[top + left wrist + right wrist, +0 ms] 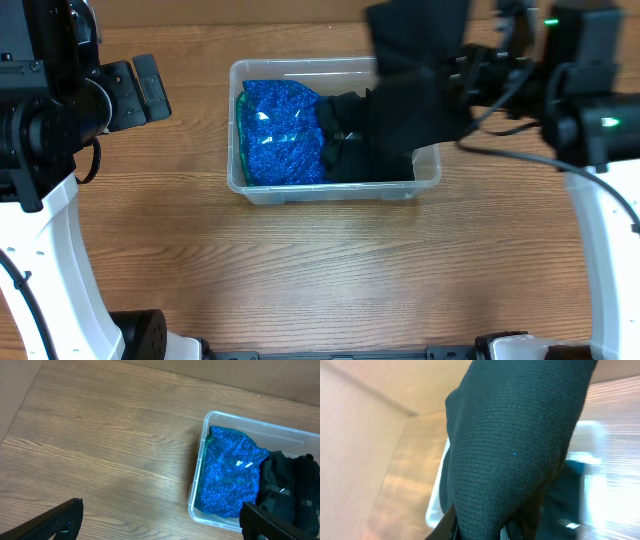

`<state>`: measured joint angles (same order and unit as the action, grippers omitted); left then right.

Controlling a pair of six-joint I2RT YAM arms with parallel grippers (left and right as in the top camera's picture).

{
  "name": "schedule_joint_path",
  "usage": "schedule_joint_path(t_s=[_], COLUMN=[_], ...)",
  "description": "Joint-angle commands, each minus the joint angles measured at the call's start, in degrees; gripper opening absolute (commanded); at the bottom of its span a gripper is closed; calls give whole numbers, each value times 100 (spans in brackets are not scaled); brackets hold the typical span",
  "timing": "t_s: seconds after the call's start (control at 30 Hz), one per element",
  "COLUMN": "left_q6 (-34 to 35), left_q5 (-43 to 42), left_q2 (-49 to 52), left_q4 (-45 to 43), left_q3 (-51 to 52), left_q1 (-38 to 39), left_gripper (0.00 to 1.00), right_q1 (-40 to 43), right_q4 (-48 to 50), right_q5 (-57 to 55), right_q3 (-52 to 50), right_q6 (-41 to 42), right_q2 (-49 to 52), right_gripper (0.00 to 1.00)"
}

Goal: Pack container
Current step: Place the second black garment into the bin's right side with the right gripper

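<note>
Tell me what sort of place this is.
Probably a robot-manipulation test bench, not a home: a wood-grain table, robot arms at both sides, and one clear container with blue glitter fabric and a black garment.

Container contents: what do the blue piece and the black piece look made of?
Blue piece: glittery, sequin-like fabric or foil, going by its sparkle; cannot tell which. Black piece: matte knit cloth; fine stitch rows show in the right wrist view.

A robotics lab station is indicated. A wood-grain bench [300, 270] is flanked by a white left arm [40, 240] and a white right arm [600, 230]. The bench is bordered by plain beige panels [240, 372].
</note>
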<state>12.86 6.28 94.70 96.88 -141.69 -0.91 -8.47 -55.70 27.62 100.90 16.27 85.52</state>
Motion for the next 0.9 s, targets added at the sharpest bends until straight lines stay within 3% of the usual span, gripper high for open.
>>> schedule_joint_path(t_s=[0.0,0.17,0.2,0.23,0.3,0.53,0.63,0.67,0.87], left_q6=[-129,-129,-129,-129,-129,-129,-129,-129,-129], left_q5=[70,70,72,70,70,70,70,70,70], left_q2=[-57,-57,-57,-57,-57,-57,-57,-57,-57], left_q4=[-9,-9,-9,-9,-9,-9,-9,-11,-9], left_q3=[22,22,22,22,22,22,22,22,22], left_q1=[-24,-24,-24,-24,-24,-24,-24,-24,-24], left_gripper=[100,100,100,100,100,100,100,100,100], right_q1=[-675,-920,-920,-916,-804,-872,-1001,-1062,-1141], right_q4=[404,413,260,94,-273,-761,-940,-1071,-1451], right_q5=[-442,-1217,-1596,-2015,-2962,-3016,-2990,-2903,-1460], right_q3=[-155,-308,-308,-308,-306,229,269,269,269], right_q6=[627,1165,1161,1161,938,588,424,426,476], right_q2=[444,1635,1884,2076,2382,1495,809,490,-413], right_gripper=[4,5,40,60,73,80,88,100,100])
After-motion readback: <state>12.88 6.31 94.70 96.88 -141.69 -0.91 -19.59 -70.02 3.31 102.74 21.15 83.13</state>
